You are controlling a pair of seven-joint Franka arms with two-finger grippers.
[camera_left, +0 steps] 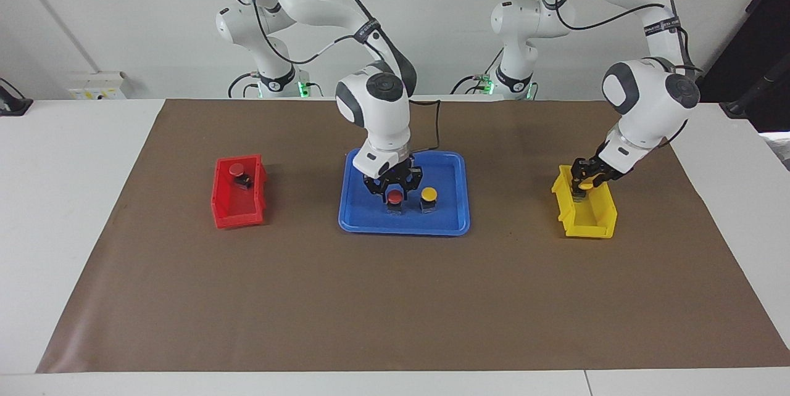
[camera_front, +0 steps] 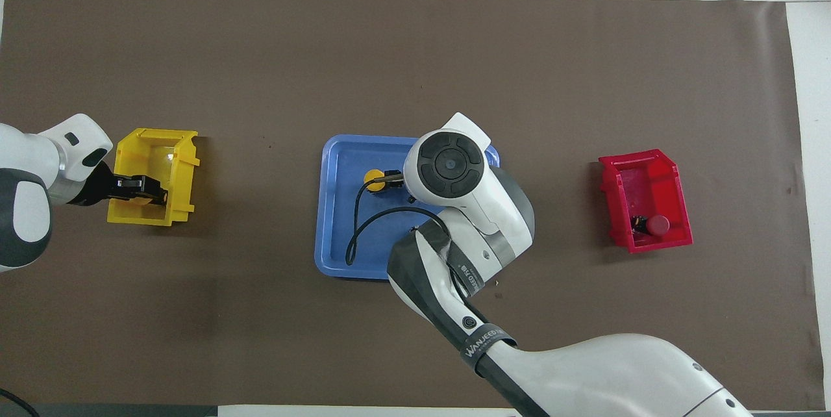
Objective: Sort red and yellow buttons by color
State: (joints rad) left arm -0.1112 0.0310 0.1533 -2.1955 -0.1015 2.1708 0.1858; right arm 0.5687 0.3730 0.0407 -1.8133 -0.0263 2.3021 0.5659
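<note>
A red button (camera_left: 394, 198) and a yellow button (camera_left: 429, 193) stand side by side in the blue tray (camera_left: 404, 227). My right gripper (camera_left: 394, 191) is down on the red button and closing on its cap; the button still stands on the tray. From overhead the right wrist hides both, and only the tray's yellow button (camera_front: 372, 178) shows. Another red button (camera_left: 236, 169) lies in the red bin (camera_left: 237, 214). My left gripper (camera_left: 583, 185) sits low in the yellow bin (camera_left: 589, 226), at the end nearer the robots, with a yellow button (camera_left: 587, 184) at its tip.
A brown mat (camera_left: 395, 309) covers the white table. The red bin stands at the right arm's end, the yellow bin at the left arm's end, and the tray between them. A black cable (camera_front: 354, 228) from the right arm hangs over the tray.
</note>
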